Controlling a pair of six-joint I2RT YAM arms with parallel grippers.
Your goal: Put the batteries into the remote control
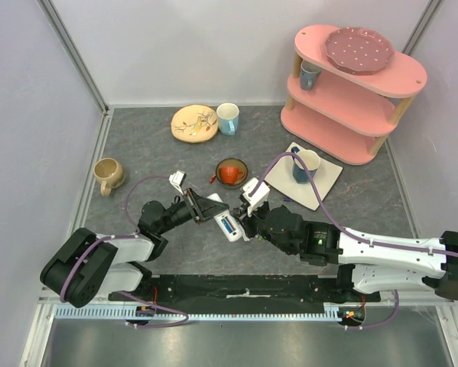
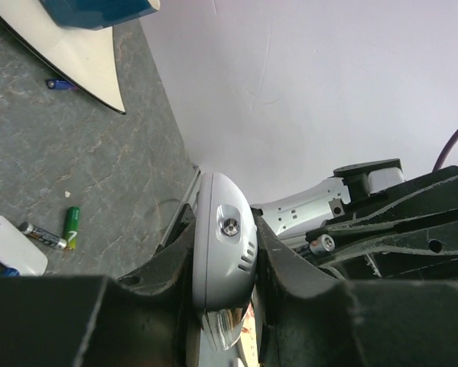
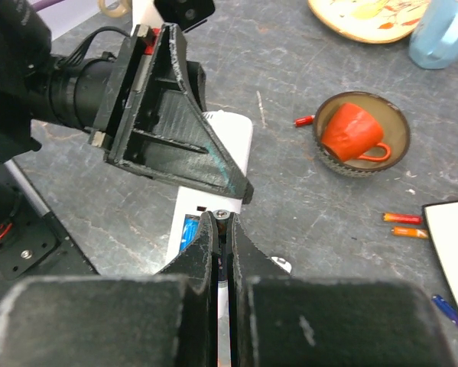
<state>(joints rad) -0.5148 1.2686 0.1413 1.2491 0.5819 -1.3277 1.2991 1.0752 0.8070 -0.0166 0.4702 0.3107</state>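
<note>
"Black fingers first: what do they grip?"

"The left gripper (image 1: 213, 212) has its fingers (image 2: 171, 264) clamped on one end of the remote (image 3: 232, 145), which it holds up above the table. The right gripper (image 3: 222, 229) has its fingers almost pressed together, with nothing between them. Whether they touch the remote I cannot tell."

"Anything in the remote already?"

"A blue cell (image 3: 189, 231) lies in its open bay, just beside those fingertips."

"Loose ones?"

"A green battery (image 2: 72, 227) and a grey battery (image 2: 43, 235) lie close together, just beside a white cover (image 2: 11, 245). An orange pair (image 3: 403, 218) lies near the tray (image 1: 329, 182), and a red battery (image 3: 303, 120) lies beside the bowl (image 1: 232, 173)."

"And the surface?"

"The table (image 1: 144, 149) is grey and veined like stone, with pale lilac walls (image 1: 183, 46) on its left, far and right sides."

"What else stands on it?"

"A pink shelf (image 1: 351, 115) fills the far right corner. A plate (image 1: 194, 123) and a pale mug (image 1: 228, 118) sit by the far edge, and a beige mug (image 1: 108, 174) sits near the left edge. The bowl, mid-table, holds an orange cup (image 3: 358, 131), and the tray holds a dark mug (image 1: 305, 164)."
</note>
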